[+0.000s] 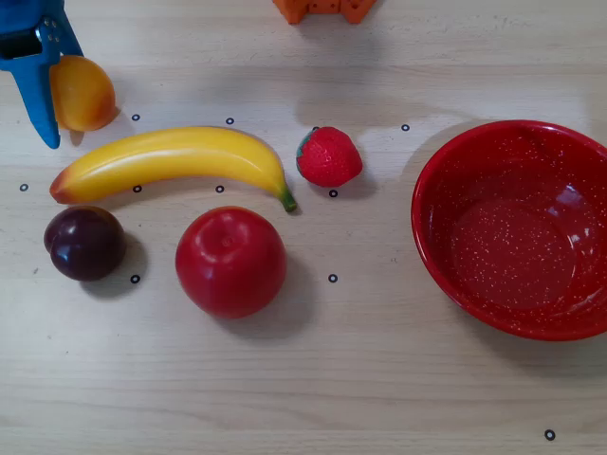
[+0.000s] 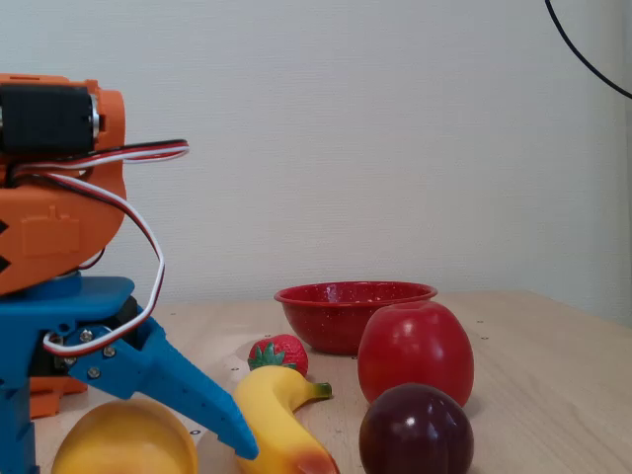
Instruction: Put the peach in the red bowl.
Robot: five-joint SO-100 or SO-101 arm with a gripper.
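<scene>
The peach (image 1: 82, 93) sits at the top-left corner of the surface (image 1: 379, 379) in the overhead view, right against my blue finger — my hand (image 1: 57, 90) spread around it (I can't tell if it grips yet) — with the red bowl (image 1: 446, 171) far across to the right.

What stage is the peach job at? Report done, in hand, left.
Done: nothing; the red bowl is empty. In hand: the gripper is at the peach, one blue finger against it; a closed grasp isn't visible. Left: grip, lift, carry past the banana, drop.
</scene>
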